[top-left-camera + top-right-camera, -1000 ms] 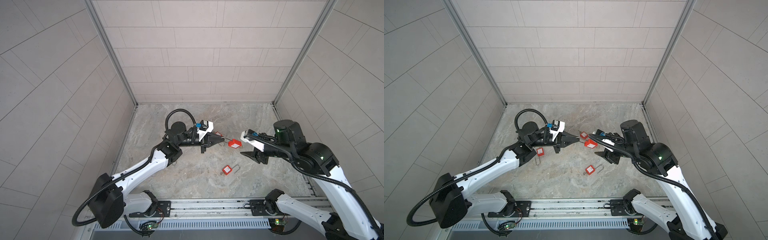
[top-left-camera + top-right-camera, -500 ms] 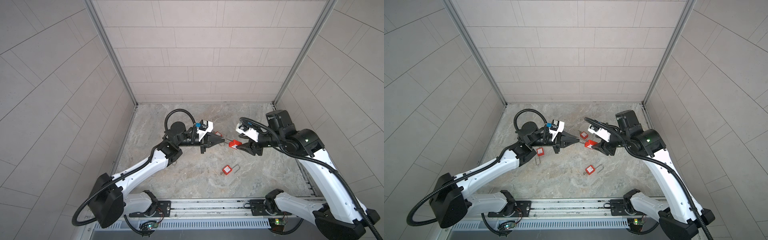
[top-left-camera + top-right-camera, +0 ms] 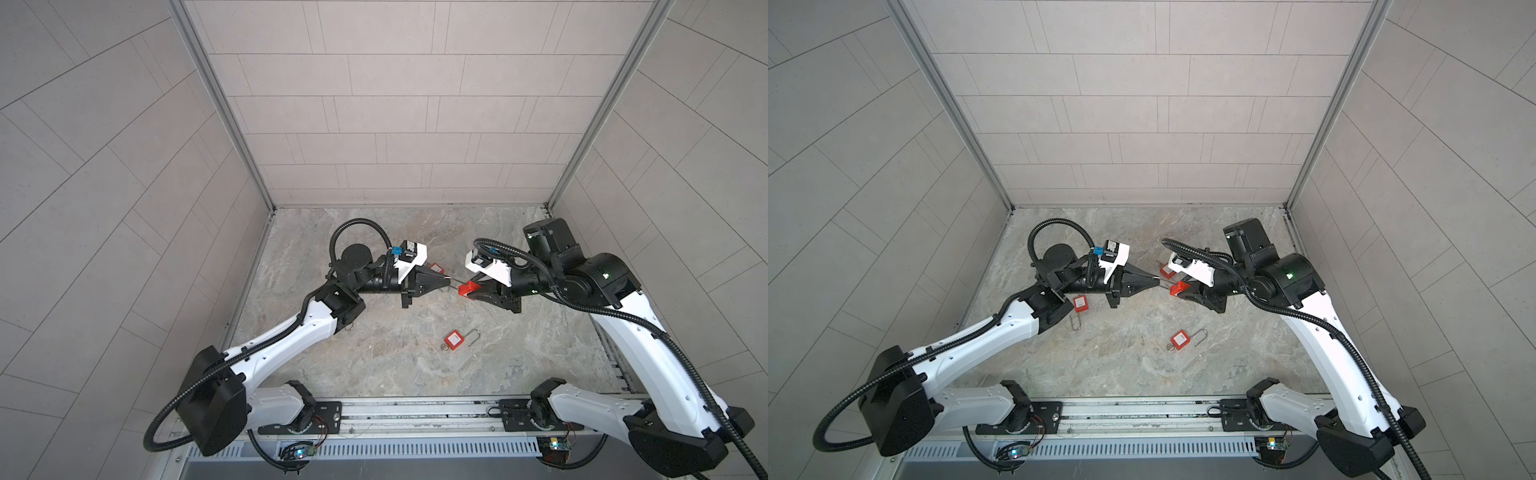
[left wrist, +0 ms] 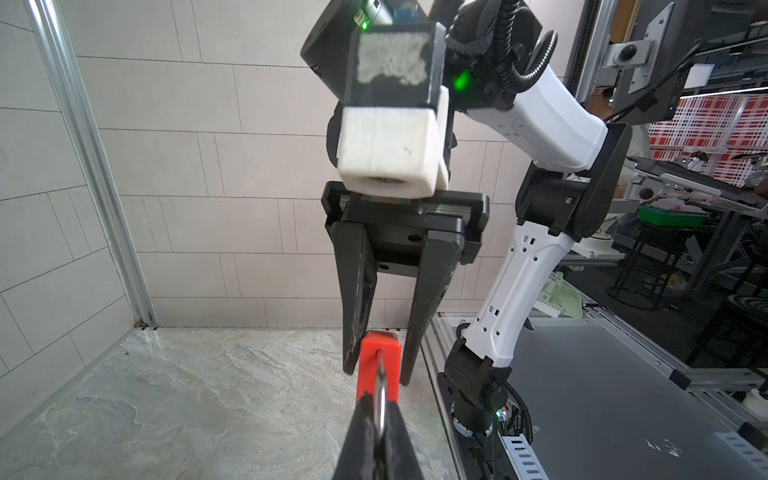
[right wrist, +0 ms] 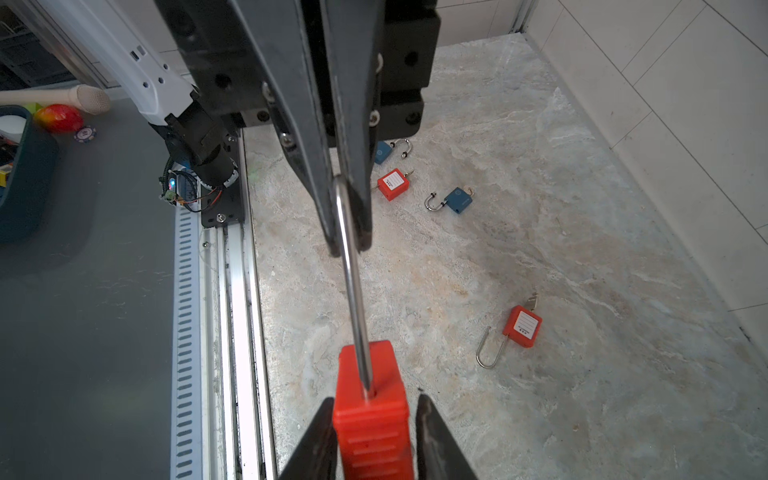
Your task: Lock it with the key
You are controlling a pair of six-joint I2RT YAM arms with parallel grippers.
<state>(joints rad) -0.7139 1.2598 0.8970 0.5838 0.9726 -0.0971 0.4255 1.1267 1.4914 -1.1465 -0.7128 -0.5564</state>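
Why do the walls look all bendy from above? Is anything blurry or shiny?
In both top views the wide lens curves the straight tile lines on the side walls; shadows are soft. In the left wrist view the closest black fingertips look blurry. In the right wrist view the shackle shows a bright glare stripe.

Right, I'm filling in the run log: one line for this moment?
red padlock: held above table | left gripper: shut on its shackle | right gripper: open, astride its body

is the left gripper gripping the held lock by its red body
No, the left gripper is shut on the metal shackle of the lock, whose red body sits between the fingers of the right gripper.
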